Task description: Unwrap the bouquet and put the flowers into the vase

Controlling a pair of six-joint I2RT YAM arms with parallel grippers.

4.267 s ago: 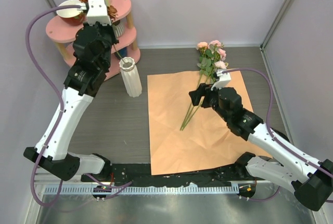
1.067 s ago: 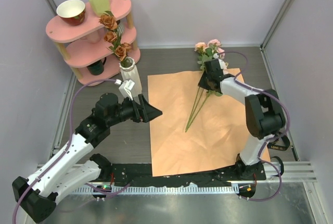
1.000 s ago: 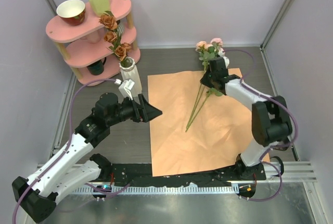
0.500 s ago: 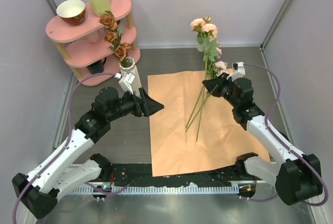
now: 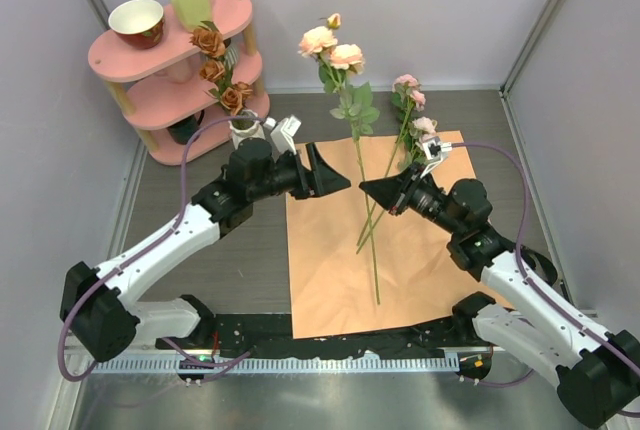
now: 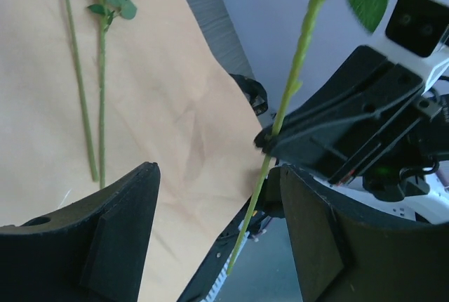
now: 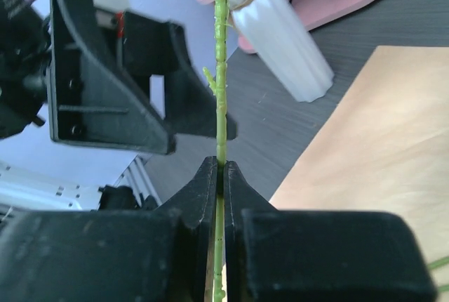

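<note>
Pinching slender knobbly stem [image 7: 222, 91], right gripper [image 7: 219, 168], ribbed white vase [image 7: 280, 46]

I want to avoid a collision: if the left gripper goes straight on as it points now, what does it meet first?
Probably the rose stem, clamped by the right gripper; it shows between the open jaws of the left gripper in its wrist view. Exact depth is unclear.

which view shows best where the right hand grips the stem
The right wrist view: the right hand is shut on the stem, seen close up. The left wrist view shows the pinch from the side; the top view shows it small, from above.
</note>
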